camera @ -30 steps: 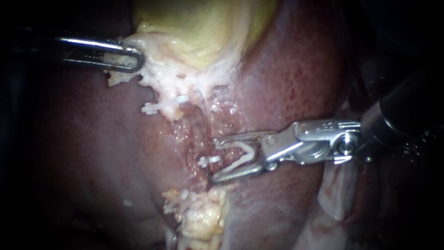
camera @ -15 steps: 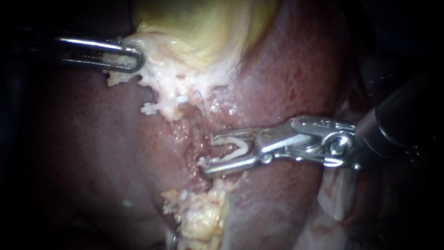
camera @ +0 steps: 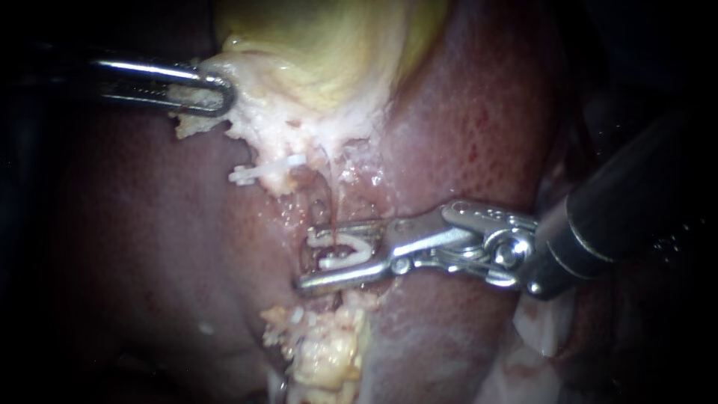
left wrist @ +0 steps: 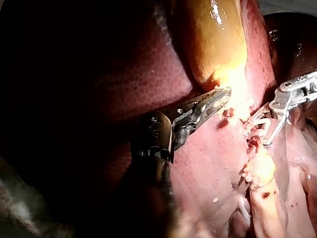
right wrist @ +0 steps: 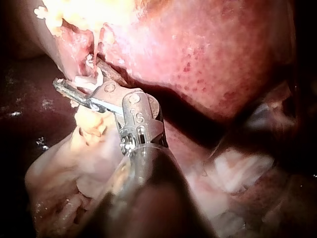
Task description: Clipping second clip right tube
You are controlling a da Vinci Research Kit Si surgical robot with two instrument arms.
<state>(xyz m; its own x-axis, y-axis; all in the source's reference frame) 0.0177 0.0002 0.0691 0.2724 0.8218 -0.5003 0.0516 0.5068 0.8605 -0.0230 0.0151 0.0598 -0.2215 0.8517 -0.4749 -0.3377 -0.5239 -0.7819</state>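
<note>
Below the yellow gallbladder (camera: pixel 329 45), the right instrument (camera: pixel 306 258) carries an open white plastic clip (camera: pixel 357 245) in its parted jaws, astride the thin reddish right tube (camera: pixel 320 212). The left instrument (camera: pixel 223 93) has its jaws clamped on the gallbladder's pale edge.

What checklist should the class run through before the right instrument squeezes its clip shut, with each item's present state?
1. Clip held between the jaws of the right instrument, legs apart: ok.
2. Tube lies between the clip's legs: ok.
3. Jaw tips reach past the tube: ok in the endoscope view.
4. Left instrument shut on the gallbladder edge: ok.
5. Other clip, nearer the gallbladder, lies apart from the jaws: ok.
6. Liver behind the tube free of the jaws: cannot tell.
</note>
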